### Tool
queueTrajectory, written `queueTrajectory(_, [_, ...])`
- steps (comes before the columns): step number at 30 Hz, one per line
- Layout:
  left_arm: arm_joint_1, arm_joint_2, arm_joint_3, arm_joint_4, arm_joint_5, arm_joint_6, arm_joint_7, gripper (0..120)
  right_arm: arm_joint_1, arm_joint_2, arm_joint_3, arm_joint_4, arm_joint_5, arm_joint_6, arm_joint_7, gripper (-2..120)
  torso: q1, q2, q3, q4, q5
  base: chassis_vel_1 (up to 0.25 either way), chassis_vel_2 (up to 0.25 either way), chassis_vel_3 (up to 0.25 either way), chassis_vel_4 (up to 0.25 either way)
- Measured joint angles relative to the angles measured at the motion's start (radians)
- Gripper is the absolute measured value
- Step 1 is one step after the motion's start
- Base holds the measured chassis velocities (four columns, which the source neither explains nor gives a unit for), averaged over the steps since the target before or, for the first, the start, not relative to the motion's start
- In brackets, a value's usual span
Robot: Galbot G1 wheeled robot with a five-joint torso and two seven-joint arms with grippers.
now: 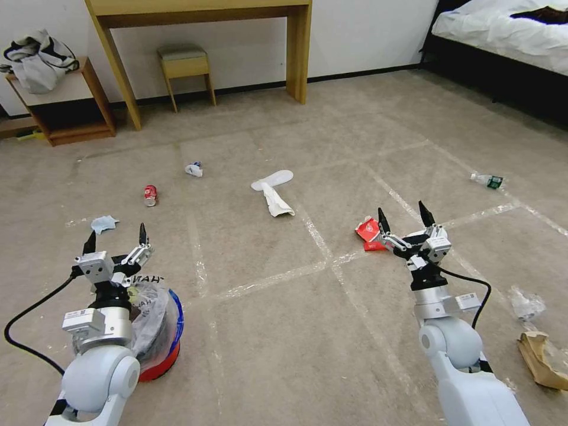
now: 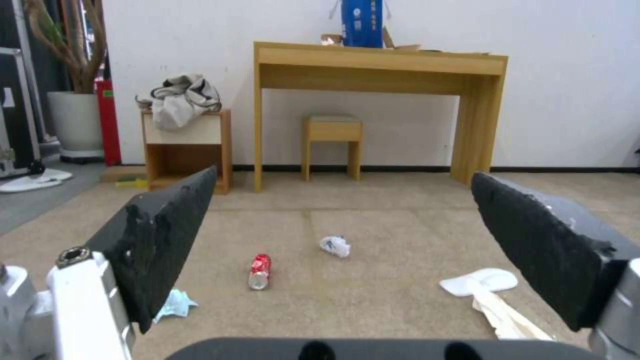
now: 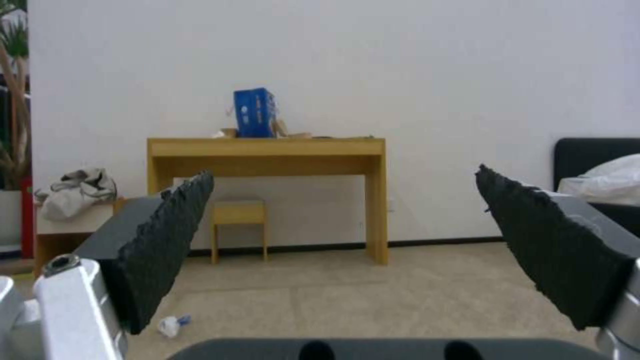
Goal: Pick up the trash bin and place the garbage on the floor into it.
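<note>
Trash bin [image 1: 158, 331], one small red bucket lined with a clear plastic bag, on the carpet at near left beside the left arm, not yet lifted and apparently holding no litter. Left gripper [image 1: 116, 236] raised above and beyond the bin, jaws spread wide, gripping nothing; right gripper [image 1: 404, 218] held out at right in front of the red wrapper [image 1: 367, 232], equally wide and empty. Task judged barely begun: bin pickup and every piece of garbage still to do. Counted across the floor, largest first: one brown paper bag [image 1: 539, 358] at near right, one crumpled clear plastic piece [image 1: 526, 304] just beyond it, one red wrapper, one clear bottle [image 1: 487, 180] toward the bed, one light-blue cloth [image 1: 103, 223], one red soda can [image 1: 150, 194], one crumpled white paper [image 1: 194, 169]. One white slipper [image 1: 274, 190] mid-floor, not litter.
</note>
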Motion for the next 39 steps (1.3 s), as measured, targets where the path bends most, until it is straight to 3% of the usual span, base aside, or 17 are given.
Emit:
queueTrajectory(24, [0.007,-0.006,-0.004,0.000,-0.020,0.000,-0.002,100,-0.010,0.020,-0.002,-0.011,-0.068,0.021,0.005,100,0.000,0.000,0.000,0.0000,0.0000,-0.013,0.008,0.011,-0.008])
queueTrajectory(39, [0.002,-0.008,-0.003,0.005,-0.021,-0.001,-0.009,100,-0.002,0.021,-0.006,-0.038,-0.063,0.038,0.001,100,0.000,0.000,0.000,0.0000,0.0002,-0.128,0.133,0.130,-0.136])
